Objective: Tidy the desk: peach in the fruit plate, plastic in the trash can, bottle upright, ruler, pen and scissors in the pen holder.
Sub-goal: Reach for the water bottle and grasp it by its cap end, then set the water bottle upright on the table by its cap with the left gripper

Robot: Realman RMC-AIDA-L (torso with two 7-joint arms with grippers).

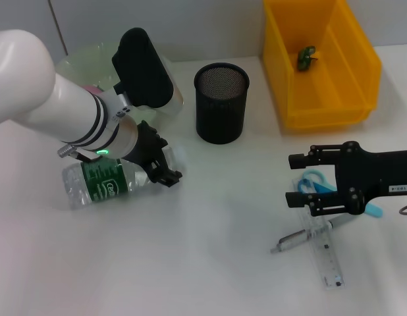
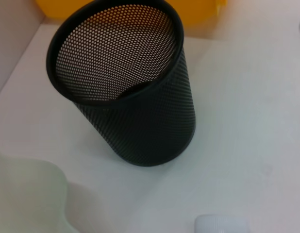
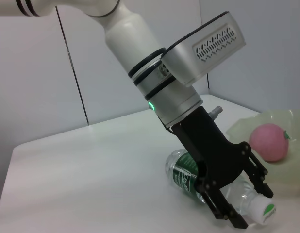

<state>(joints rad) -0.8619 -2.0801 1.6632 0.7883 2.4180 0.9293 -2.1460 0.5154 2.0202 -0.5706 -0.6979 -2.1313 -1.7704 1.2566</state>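
Observation:
A clear bottle with a green label lies on its side at the left. My left gripper is open, its fingers on either side of the bottle's neck end; the right wrist view shows this gripper and the bottle. A pink peach lies in the pale green fruit plate. My right gripper is open high above the blue-handled scissors. The pen and the clear ruler lie below it. The black mesh pen holder stands upright; it also shows in the left wrist view.
A yellow bin stands at the back right with a small green item inside. The bottle cap shows at the edge of the left wrist view. A wall runs along the far side of the white table.

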